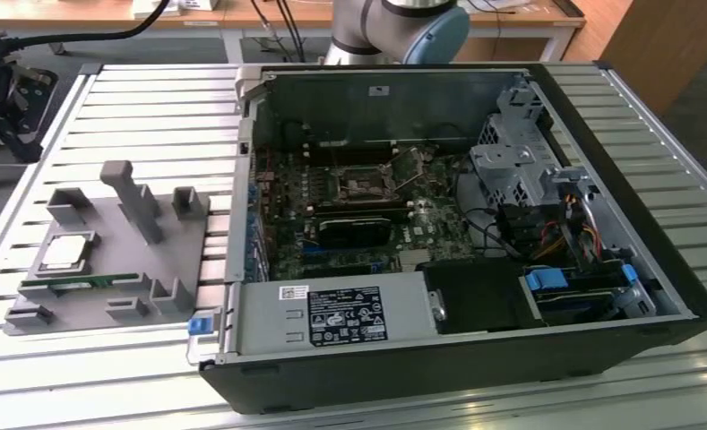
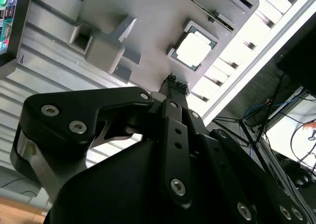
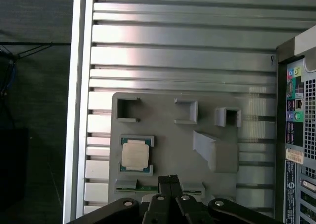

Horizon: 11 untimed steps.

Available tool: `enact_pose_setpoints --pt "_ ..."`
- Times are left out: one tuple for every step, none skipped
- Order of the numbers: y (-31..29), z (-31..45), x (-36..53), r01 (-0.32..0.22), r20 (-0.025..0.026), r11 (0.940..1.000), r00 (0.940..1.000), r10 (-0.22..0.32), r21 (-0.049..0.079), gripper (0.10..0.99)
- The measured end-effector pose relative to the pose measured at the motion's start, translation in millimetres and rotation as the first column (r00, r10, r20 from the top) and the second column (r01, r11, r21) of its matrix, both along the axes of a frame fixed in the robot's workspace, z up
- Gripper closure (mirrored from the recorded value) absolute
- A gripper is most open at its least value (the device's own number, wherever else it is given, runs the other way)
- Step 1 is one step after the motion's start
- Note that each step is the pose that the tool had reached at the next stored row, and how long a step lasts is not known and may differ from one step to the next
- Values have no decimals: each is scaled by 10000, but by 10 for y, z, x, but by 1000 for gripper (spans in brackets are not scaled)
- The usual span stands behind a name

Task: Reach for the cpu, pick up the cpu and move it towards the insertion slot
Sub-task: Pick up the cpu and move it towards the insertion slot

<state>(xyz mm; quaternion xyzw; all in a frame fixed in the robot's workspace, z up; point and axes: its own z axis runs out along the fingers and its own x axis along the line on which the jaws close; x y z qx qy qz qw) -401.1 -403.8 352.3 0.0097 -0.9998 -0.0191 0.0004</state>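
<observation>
Silver cpu rests near closed gripper.

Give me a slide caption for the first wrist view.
Tool poised over the grey fixture, close to the cpu resting in its pocket, beside the computer case.

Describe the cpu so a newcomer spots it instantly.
Find the grey fixture plate at the exterior view's left, beside the open case. The cpu lies flat on it: a shiny silver square, unlike the long green memory stick beside it.
</observation>
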Motion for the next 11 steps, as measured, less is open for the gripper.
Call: enact_pose_setpoints --pt "-1 -7 -5 -2 1 10000 10000 2 0 980" --pt "-2 -14 -11 -3 1 10000 10000 3 0 980" --pt "-3 -20 -16 -3 0 10000 10000 3 0 980" --pt "-3 -26 -19 -3 0 10000 10000 3 0 980" --pt "-3 -32 -24 -2 -2 10000 10000 2 -2 980" --pt "-3 -38 -26 -3 -1 10000 10000 3 -1 980" --pt "-3 -44 -29 -3 -1 10000 10000 3 -1 980" --pt "-3 -49 -32 -3 -1 10000 10000 3 -1 980" --pt "-3 -54 -34 -3 0 10000 10000 3 0 980" --pt "-3 -59 -36 -3 0 10000 10000 3 0 980" --pt "-3 -63 -38 -3 -1 10000 10000 3 0 980"
